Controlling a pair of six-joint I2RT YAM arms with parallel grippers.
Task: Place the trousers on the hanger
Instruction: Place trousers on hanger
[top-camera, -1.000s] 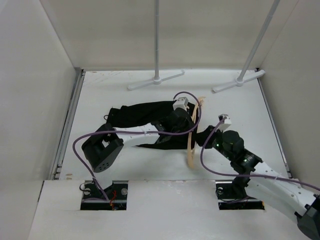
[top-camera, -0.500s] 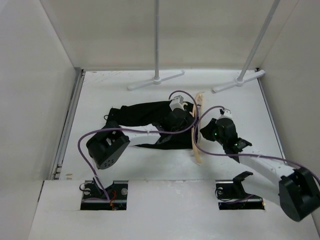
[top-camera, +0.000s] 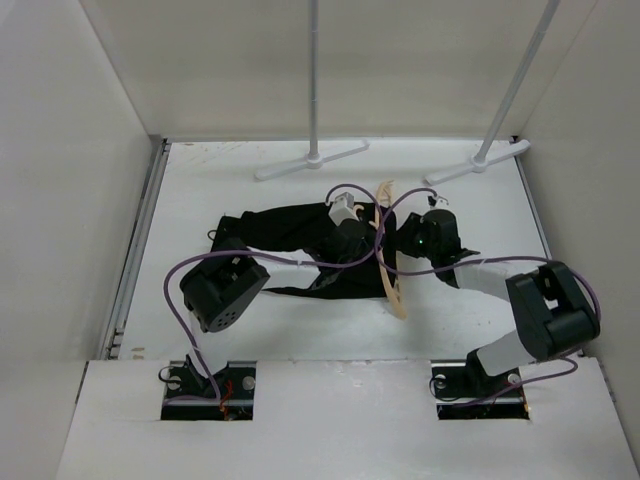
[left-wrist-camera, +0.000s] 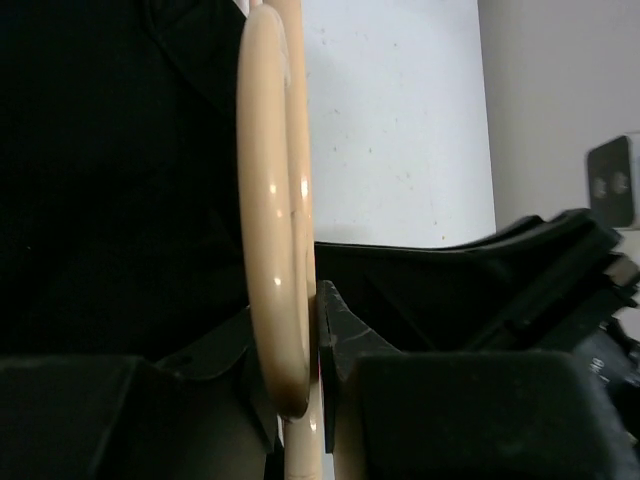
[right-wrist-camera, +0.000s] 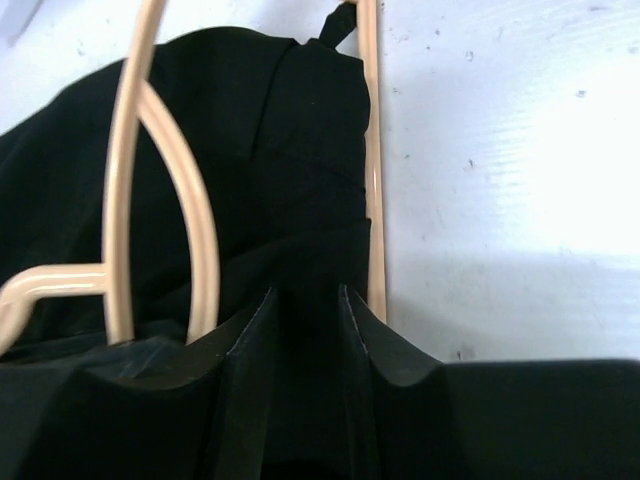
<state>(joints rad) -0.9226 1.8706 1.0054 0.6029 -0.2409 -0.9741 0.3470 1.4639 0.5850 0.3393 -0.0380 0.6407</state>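
Left jaws clamp hanger (top-camera: 394, 287), lying near-to-far.

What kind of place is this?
Probably a robot test cell in a laboratory, not a home: plain white walls enclose a white table, two robot arms are bolted at its near edge, and white rack poles stand at the back.

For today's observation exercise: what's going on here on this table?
The job under way is getting black trousers onto a plastic hanger. The left gripper is clamped on the hanger's plastic. The right gripper has its fingers astride a fold of trousers beside the hanger's straight bar; whether it grips is unclear.
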